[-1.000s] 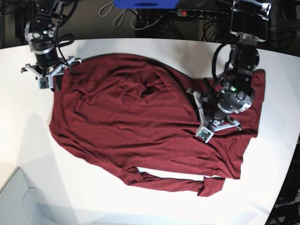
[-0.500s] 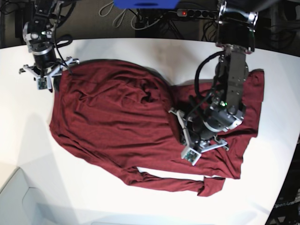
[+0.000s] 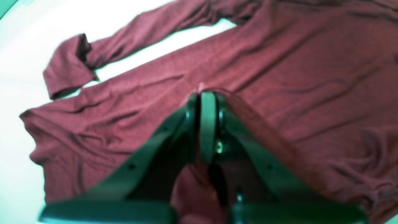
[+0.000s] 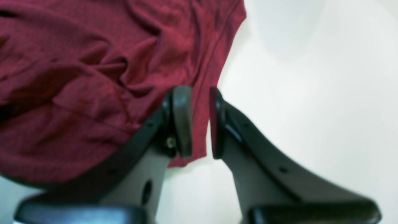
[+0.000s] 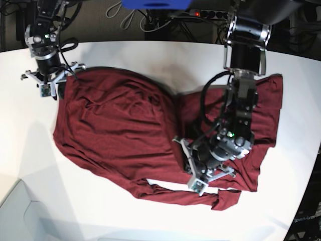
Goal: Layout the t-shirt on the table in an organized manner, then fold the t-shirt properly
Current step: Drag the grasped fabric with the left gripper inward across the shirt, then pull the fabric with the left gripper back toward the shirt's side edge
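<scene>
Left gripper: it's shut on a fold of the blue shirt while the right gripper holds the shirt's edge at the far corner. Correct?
Not quite: the shirt is dark maroon-red, not blue, as the base view shows. The left gripper is shut on a fold of it, but the right gripper is part open and holds nothing, above the table near the far corner.

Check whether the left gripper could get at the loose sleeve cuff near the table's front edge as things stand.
Probably not right away. The left gripper is shut on a fold of the t-shirt. The cuff lies uncovered on the table just past it, so the path looks free once it lets go.
</scene>
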Controlling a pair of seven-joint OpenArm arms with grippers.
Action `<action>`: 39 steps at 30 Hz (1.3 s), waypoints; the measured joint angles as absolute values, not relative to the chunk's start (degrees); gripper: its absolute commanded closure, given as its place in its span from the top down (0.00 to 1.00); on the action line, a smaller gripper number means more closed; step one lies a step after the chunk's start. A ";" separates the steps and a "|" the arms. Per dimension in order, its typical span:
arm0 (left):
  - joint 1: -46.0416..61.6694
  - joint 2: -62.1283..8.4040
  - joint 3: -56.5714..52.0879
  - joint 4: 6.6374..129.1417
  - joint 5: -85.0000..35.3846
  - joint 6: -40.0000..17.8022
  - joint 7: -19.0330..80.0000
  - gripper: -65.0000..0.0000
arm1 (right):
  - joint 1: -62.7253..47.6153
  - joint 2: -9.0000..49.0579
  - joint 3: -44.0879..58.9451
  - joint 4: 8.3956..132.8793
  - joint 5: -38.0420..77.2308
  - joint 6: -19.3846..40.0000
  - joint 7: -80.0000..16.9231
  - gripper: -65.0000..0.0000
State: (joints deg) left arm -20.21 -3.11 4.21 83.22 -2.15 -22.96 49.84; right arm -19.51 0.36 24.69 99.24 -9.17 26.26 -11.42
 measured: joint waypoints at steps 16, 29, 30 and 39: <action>-22.20 -1.26 3.70 74.39 -2.00 -22.72 50.43 0.75 | -19.18 0.30 24.64 99.24 -9.17 26.28 -11.42 0.18; -6.79 -8.54 4.27 89.12 -1.56 -22.94 50.09 0.86 | -18.94 0.30 24.64 99.24 -9.17 26.30 -11.42 0.18; -6.35 -8.91 4.23 88.75 -1.52 -22.90 50.22 0.85 | -18.94 0.32 24.62 99.24 -9.17 26.30 -11.44 0.18; -4.32 -10.76 3.97 88.44 -1.58 -22.87 49.71 0.82 | -18.94 0.30 24.43 99.24 -9.17 26.33 -11.42 0.18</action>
State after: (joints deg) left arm -4.32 -10.76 3.97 88.44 -1.58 -22.87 49.71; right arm -18.94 0.30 24.43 99.24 -9.17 26.33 -11.42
